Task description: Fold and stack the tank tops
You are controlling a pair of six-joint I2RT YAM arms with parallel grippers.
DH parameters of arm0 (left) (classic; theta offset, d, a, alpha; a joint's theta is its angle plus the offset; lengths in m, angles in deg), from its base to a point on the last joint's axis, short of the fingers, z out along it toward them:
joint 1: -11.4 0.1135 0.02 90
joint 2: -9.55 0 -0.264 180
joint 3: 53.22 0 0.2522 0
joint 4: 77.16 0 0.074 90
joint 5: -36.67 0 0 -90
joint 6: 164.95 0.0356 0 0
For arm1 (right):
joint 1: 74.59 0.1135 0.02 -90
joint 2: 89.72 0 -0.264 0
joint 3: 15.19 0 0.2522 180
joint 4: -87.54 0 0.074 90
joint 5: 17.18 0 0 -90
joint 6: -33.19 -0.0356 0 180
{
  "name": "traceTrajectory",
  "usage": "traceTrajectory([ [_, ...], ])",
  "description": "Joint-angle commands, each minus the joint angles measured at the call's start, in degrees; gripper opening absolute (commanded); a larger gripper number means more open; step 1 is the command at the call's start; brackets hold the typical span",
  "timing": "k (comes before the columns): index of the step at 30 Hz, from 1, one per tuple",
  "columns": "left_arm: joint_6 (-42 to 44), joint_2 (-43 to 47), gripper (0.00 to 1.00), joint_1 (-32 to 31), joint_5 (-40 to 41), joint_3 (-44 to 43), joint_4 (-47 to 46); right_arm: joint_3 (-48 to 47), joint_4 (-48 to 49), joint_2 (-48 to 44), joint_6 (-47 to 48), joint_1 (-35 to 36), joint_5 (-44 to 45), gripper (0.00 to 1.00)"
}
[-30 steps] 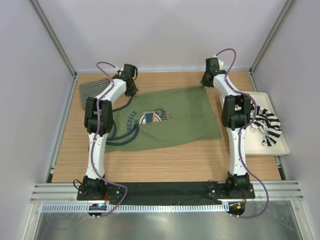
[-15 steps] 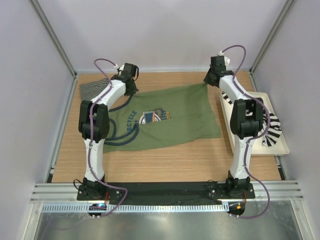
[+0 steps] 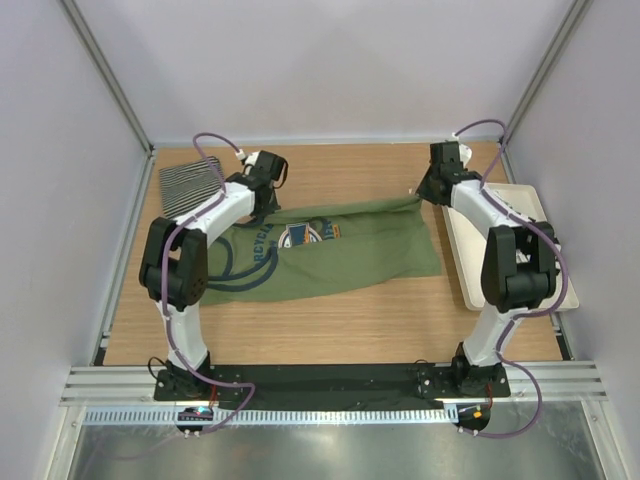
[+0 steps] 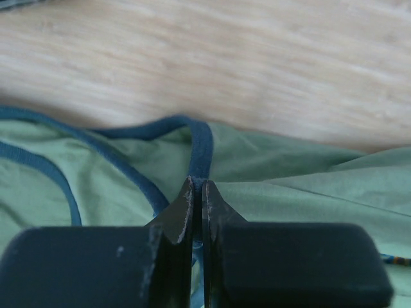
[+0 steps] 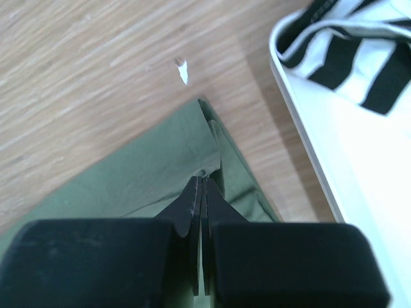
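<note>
The olive green tank top [image 3: 340, 255] with navy trim lies spread on the wooden table, its far edge lifted and drawn toward the near side. My left gripper [image 3: 262, 205] is shut on its navy strap [image 4: 200, 144] at the far left. My right gripper [image 3: 428, 192] is shut on its far right corner [image 5: 202, 144]. The pinstriped tank top [image 3: 186, 183] lies folded at the far left. The broad-striped tank top [image 5: 350, 54] lies in the cream tray and is mostly hidden behind my right arm in the top view.
The cream tray [image 3: 520, 200] sits along the right side of the table. A small white scrap [image 5: 182, 69] lies on the wood beyond the green top's corner. Grey walls enclose the table on three sides.
Both grippers have moved toward the near side, pulling the green top's far edge over the rest of it. The right arm has swung right and now covers the striped top.
</note>
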Motion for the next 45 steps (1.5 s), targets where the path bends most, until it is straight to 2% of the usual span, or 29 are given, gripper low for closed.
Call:
traceTrajectory([
  [1,-0.2,4.1,0.00,-1.0,3.2,4.2,-2.3,3.7,3.2,-6.6,-0.9,-0.1,2.7,0.01],
  [9,-1.0,9.6,0.00,-6.3,6.8,11.5,-3.2,9.9,2.3,-10.9,-2.1,-0.1,5.7,0.01],
  [21,-1.7,16.3,0.00,-9.5,10.0,15.0,-0.2,14.1,1.1,-15.3,-2.3,-0.5,7.1,0.01],
  [30,-4.3,18.1,0.00,-13.0,11.1,20.6,0.6,21.4,2.2,-18.9,-3.5,-0.7,8.2,0.01],
  [38,-10.1,16.7,0.01,-16.7,13.1,26.0,0.8,28.8,5.1,-19.9,-7.3,-0.6,9.3,0.03],
  [40,-10.6,16.6,0.05,-17.5,14.2,26.2,1.0,29.3,5.0,-19.9,-7.8,-0.7,10.2,0.05],
  [43,-11.6,16.9,0.13,-18.1,15.0,26.5,1.4,28.9,4.2,-19.8,-7.9,-0.7,10.8,0.20],
  [44,-11.9,17.5,0.21,-18.2,15.1,26.8,1.4,29.0,4.3,-20.0,-8.0,-0.6,11.0,0.27],
  [45,-12.0,18.1,0.24,-18.2,15.2,26.9,1.4,29.2,4.5,-20.7,-8.0,-0.7,11.0,0.27],
])
